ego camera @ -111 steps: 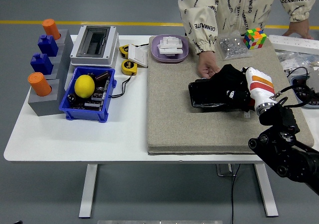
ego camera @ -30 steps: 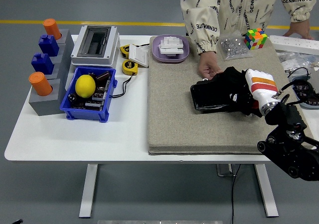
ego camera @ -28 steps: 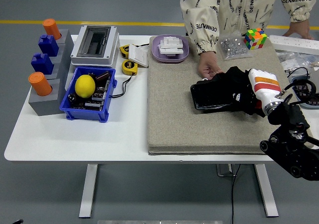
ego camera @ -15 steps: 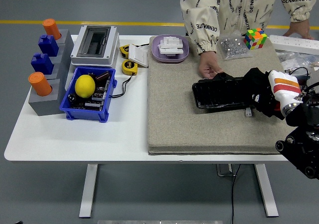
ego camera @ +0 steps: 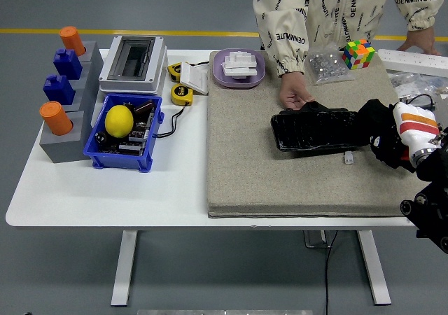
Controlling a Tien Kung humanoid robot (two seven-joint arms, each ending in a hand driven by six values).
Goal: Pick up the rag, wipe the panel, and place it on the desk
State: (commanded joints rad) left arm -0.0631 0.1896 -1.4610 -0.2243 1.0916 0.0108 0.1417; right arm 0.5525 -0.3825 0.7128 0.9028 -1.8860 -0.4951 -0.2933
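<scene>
Far left: grey stepped block carrying orange and blue pegs, on the white surface.
Left of centre: blue plastic bin holding a yellow lemon.
Centre: tan felt mat; glossy black rectangular panel lies on it, right of middle.
Upper centre: person's hand rests at the panel's upper left corner.
Right: black rag bunched at the panel's right end, under the right hand.
Fingers: hidden in the rag's folds, apparently holding it.

One high head camera looks forward and down over the white table.
</scene>
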